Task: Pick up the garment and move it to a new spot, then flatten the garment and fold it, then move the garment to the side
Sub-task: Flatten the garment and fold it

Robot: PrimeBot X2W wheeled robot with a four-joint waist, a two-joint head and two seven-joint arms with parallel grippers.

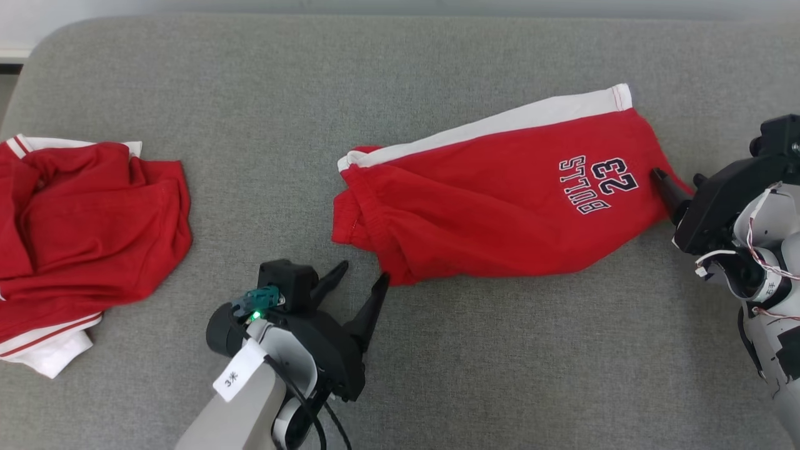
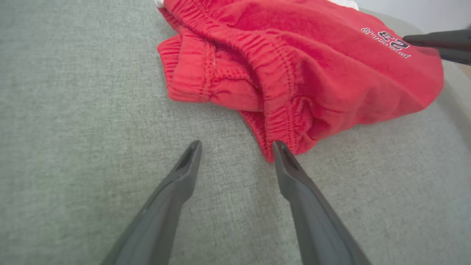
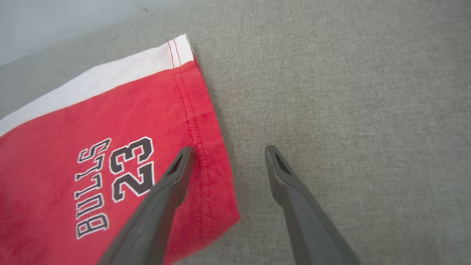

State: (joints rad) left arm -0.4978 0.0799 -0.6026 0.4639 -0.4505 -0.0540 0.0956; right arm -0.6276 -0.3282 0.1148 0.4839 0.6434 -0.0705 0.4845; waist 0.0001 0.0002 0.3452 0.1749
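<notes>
Left wrist view, left gripper (image 2: 237, 144): fingers spread wide, nothing between them, both tips low over the gray cushion (image 2: 73, 110).
Left contact: one fingertip (image 2: 281, 149) is right at the waistband corner of the red shorts (image 2: 312, 73); touching or just short of it, cannot tell. The other finger is over bare cushion.
Right wrist view, right gripper (image 3: 230, 148): also parted wide, gripping nothing. It straddles the leg hem, with one finger (image 3: 176, 173) above the red cloth beside the "23" and the other over bare cushion.
Shorts position: mid-cushion in the head view, lying between the two grippers. The bunched waistband points toward the left gripper, the leg hem toward the right gripper.
Shorts lay: mostly flat, wrinkled at the waistband end.
Shorts detail: white side stripe (image 1: 500, 122) runs along the far edge. The "BULLS 23" print (image 1: 597, 184) is near the hem and reads sideways in the head view.
Other garment: crumpled red jersey (image 1: 94, 231) with white trim, at the robot's far left, well apart from the shorts.
Far edge: the cushion's rounded back edge, with a pale wall (image 1: 187, 9) behind it.
</notes>
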